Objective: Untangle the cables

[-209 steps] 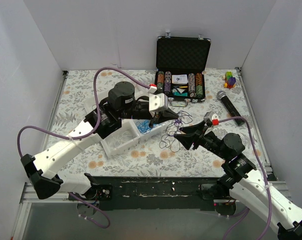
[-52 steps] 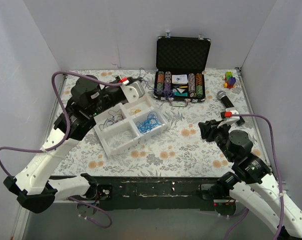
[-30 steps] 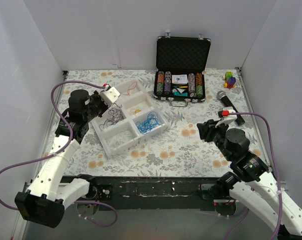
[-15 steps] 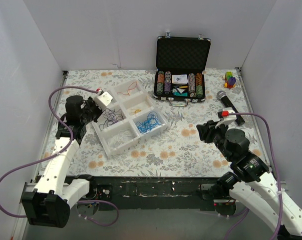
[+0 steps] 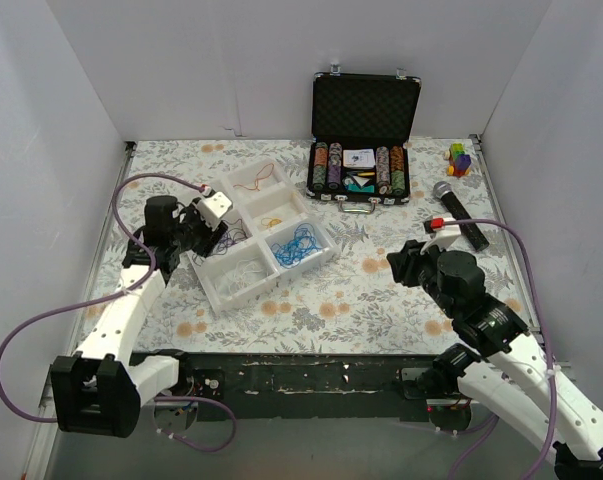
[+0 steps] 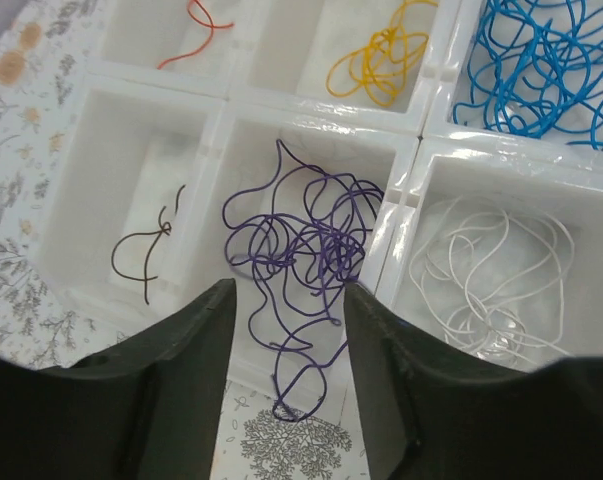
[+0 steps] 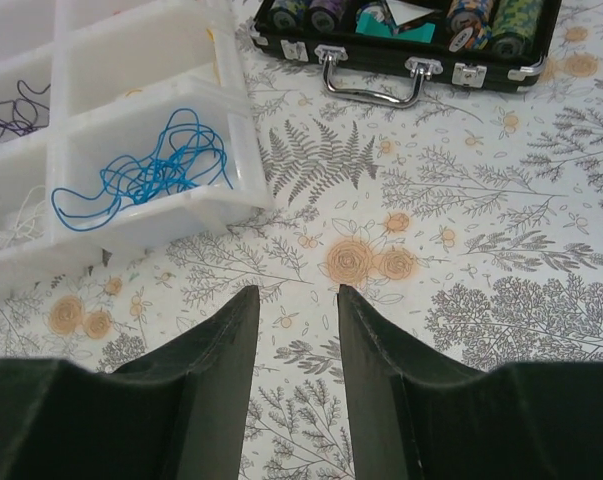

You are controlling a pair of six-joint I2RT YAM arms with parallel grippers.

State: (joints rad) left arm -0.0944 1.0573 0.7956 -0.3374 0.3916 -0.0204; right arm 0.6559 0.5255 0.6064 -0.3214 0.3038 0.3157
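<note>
While the left gripper (image 6: 289, 300) is hanging over the left edge of the tray (image 6: 406, 190), its jaws are standing apart with nothing clamped between them. The purple cable (image 6: 301, 240) is lying below as a loose knot in the middle compartment. One loop of it is trailing over the left wall towards the cloth (image 7: 461, 250). The other cables are each sitting in a compartment of their own: blue cable (image 6: 541, 70), yellow cable (image 6: 381, 65), white cable (image 6: 491, 270), red cable (image 6: 206, 20) and dark cable (image 6: 146, 250). The right gripper (image 7: 296, 300) is hovering over bare cloth, jaws apart and holding nothing, with the tray to its left and the case (image 7: 401, 40) beyond.

Judgement: the drop-off is looking nearly done. To finish it well, the left arm should be lifting straight up so that no strand is catching on a finger. The stray loop probably needs nudging back inside the wall, or it risks dragging out.

Seven seconds back the purple cable was lying on the cloth right of the tray, and both grippers were working at it. Now it is resting in the tray, with the arms well apart. Half a second back the left gripper was sitting a little further up the tray's left side.
</note>
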